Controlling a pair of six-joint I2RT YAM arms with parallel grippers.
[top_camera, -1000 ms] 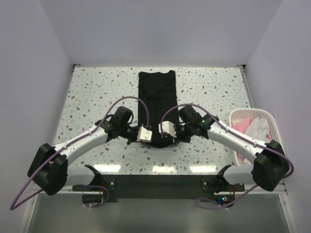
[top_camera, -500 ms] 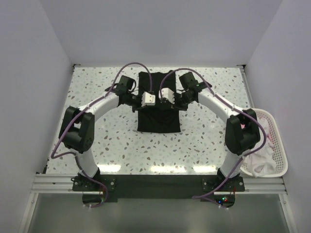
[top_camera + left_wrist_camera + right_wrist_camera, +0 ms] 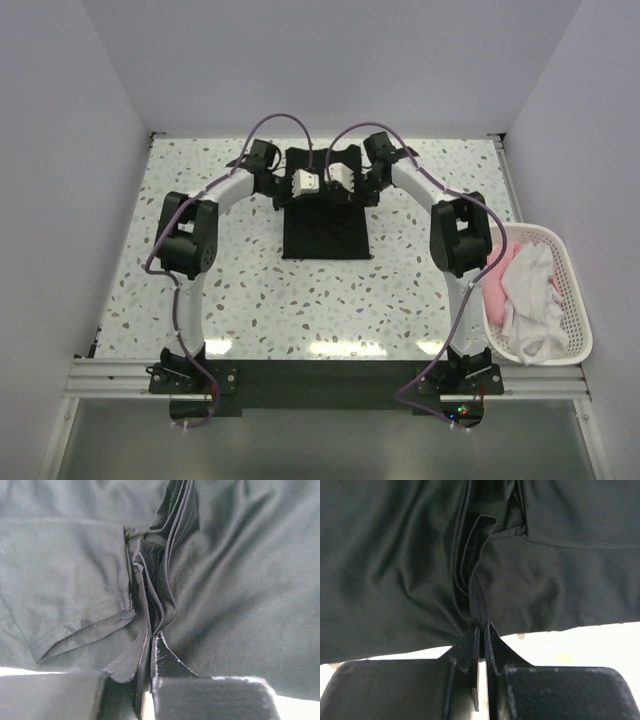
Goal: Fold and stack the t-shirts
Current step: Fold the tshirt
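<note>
A black t-shirt [image 3: 324, 225] lies folded over on itself at the far middle of the speckled table. My left gripper [image 3: 303, 185] is shut on a bunched edge of it [image 3: 152, 590], and my right gripper [image 3: 343, 183] is shut on another pinch of the same black fabric [image 3: 479, 595]. Both grippers sit side by side over about the middle of the shirt. In each wrist view dark cloth fills the frame and runs into the closed fingertips. White and pink t-shirts [image 3: 525, 290] lie heaped in the basket at the right.
A white slatted basket [image 3: 570, 290] stands at the table's right edge, close to the right arm's elbow [image 3: 458, 235]. The left arm's elbow [image 3: 188, 235] stands over the table's left part. Walls close in the back and both sides.
Both grippers have carried the near edge of the black t-shirt away from me to about the middle of the cloth, folding it over. The arms have stretched out and the basket shows more.
</note>
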